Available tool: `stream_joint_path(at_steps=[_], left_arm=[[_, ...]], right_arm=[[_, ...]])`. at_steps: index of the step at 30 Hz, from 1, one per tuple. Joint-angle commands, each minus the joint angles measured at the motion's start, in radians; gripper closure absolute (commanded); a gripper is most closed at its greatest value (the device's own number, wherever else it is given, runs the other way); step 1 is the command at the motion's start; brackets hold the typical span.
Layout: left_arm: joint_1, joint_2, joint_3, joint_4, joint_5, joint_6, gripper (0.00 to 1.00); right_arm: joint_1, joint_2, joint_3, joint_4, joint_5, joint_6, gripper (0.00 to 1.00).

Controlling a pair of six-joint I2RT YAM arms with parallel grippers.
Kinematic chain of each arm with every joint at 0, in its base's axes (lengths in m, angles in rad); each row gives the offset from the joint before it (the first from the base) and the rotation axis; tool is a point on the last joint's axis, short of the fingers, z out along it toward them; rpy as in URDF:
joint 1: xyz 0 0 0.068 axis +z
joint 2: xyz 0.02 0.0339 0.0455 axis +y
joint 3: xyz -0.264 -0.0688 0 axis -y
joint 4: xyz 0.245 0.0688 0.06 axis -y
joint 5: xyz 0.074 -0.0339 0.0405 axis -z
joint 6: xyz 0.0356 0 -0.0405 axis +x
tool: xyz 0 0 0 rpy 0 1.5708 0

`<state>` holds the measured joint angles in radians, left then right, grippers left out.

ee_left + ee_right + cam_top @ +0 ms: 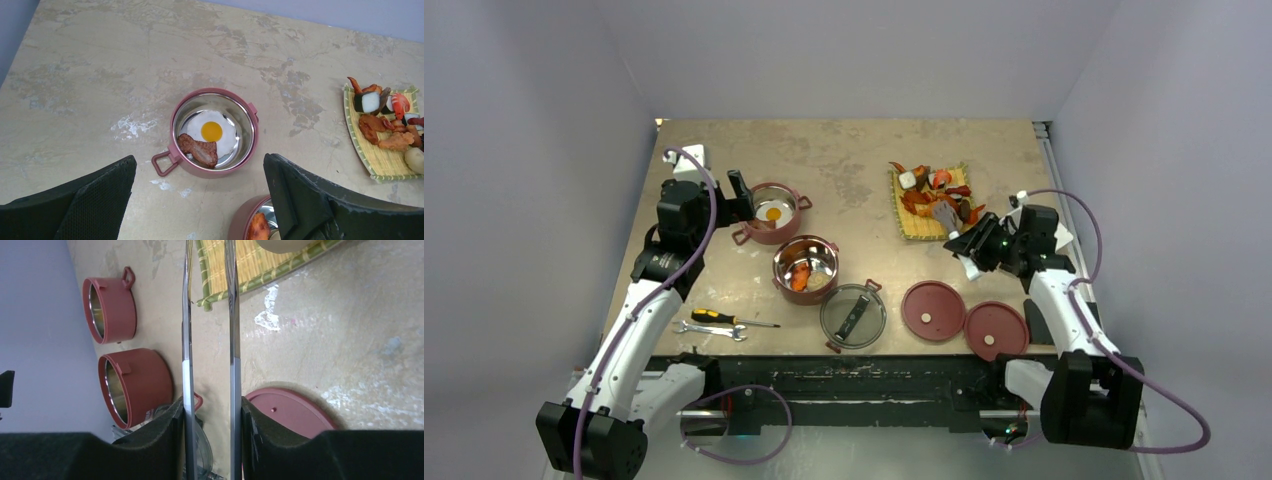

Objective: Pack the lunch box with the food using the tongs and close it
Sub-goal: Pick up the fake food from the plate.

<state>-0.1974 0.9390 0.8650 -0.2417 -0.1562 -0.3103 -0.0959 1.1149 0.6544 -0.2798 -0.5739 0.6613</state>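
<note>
A beige, mottled tabletop (100, 75) filled the frame. At centre sat a dusty-red bowl (173, 120) with a shiny steel inside, its loop handle pointing toward 7 o'clock. Inside lay a fried egg (212, 131), with a brown meat-like slice (199, 150) overlapping its edge at 7 o'clock. The left gripper (200, 162) hovered over it, its two black padded fingers (90, 200) spread wide at 7 and 5 o'clock. At 6 o'clock showed the rim of a second red bowl (242, 220) holding an orange piece (258, 227). At 3 o'clock, a yellow woven mat (385, 162) carried mixed toy food (387, 132).

Shiny metal tongs (231, 315), woven mat (250, 265)
</note>
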Motion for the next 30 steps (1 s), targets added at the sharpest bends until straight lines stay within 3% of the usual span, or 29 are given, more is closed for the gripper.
stream_joint_path(at_steps=[1,7,30], left_arm=[[0.005,-0.002,-0.005,0.035,0.014,0.008,0.01],[0.0,-0.004,-0.005,0.036,0.012,0.008,0.01],[-0.004,-0.002,-0.005,0.033,0.007,0.009,0.01]], right_arm=[[-0.033,-0.053,0.025,-0.092,0.039,-0.041,0.59],[-0.081,-0.115,0.02,-0.169,0.059,-0.054,0.56],[-0.093,-0.104,-0.035,-0.147,0.052,-0.052,0.53]])
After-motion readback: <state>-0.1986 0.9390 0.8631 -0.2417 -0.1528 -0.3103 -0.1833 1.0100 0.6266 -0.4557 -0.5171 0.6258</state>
